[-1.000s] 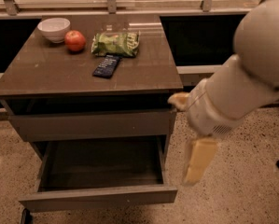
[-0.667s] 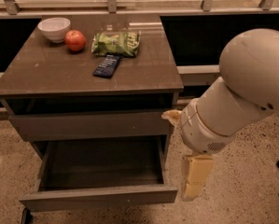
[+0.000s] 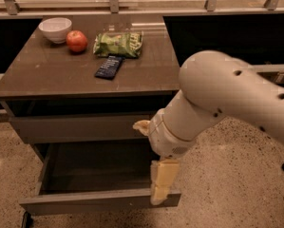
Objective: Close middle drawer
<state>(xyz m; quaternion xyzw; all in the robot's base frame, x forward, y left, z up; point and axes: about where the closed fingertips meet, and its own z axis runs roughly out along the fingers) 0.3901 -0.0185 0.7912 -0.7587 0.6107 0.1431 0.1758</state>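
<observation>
Ok, status: middle drawer is pulled well out of the cabinet, with its dark interior exposed and its front panel nearest the camera. Pincer hangs at the right end of that panel, touching it or just over its top edge; can't tell which. It's open. Placement makes sense: the front is flat with no handle, so there's nothing to grab and a push on the panel is the way in. Contact point is off-centre to the right, so my guess is the drawer could rack on its slides. Upper drawer looks near flush. Tabletop carries bowl, apple, chip bag and dark packet, all well apart from the arm.
</observation>
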